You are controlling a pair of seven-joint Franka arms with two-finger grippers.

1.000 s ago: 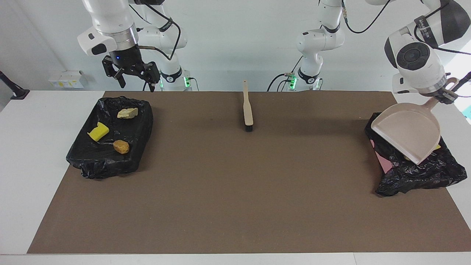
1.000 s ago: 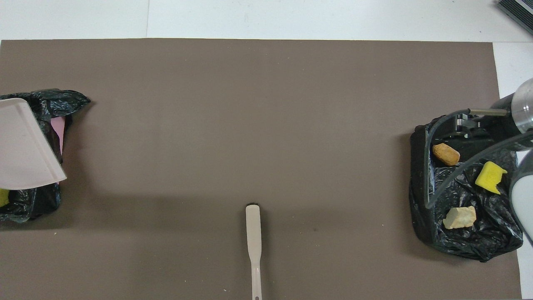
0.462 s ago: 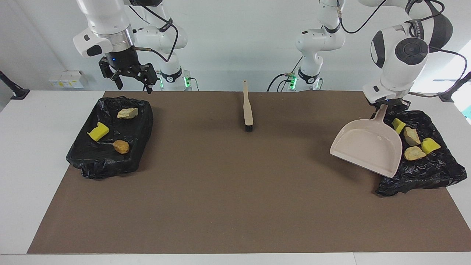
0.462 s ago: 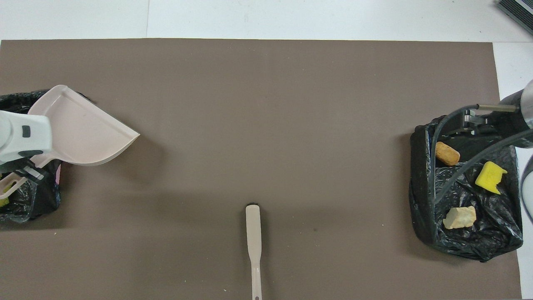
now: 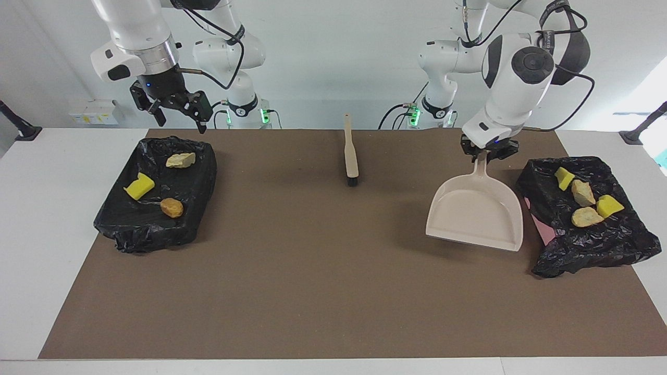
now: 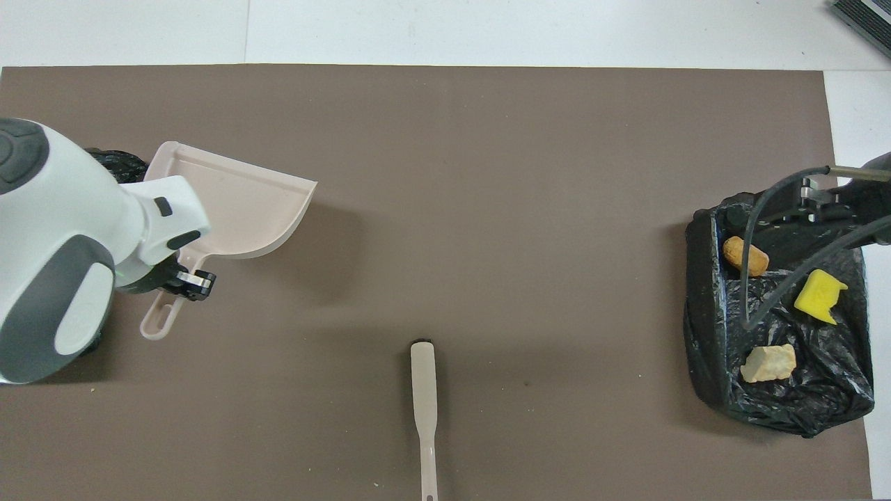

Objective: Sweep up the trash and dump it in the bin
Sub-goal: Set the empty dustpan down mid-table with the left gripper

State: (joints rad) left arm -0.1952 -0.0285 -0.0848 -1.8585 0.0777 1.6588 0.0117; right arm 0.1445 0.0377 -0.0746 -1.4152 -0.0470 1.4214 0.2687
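**Seven trash pieces sitting in two bins, dustpan swinging clear**

Seven pieces are lying in black-bagged bins: four in the bin [image 5: 591,245] at the left arm's end, three in the bin [image 5: 151,229] at the right arm's end. Since a moment ago, the left gripper [image 5: 489,152] is carrying the smooth beige dustpan [image 5: 477,213] off that bin and over the brown surface [image 5: 323,271], fingers clenched on its handle. The right gripper [image 5: 174,110] is hovering above its bin, fingers spread, empty. A slim beige-handled brush [image 5: 350,151] is lying mid-surface.
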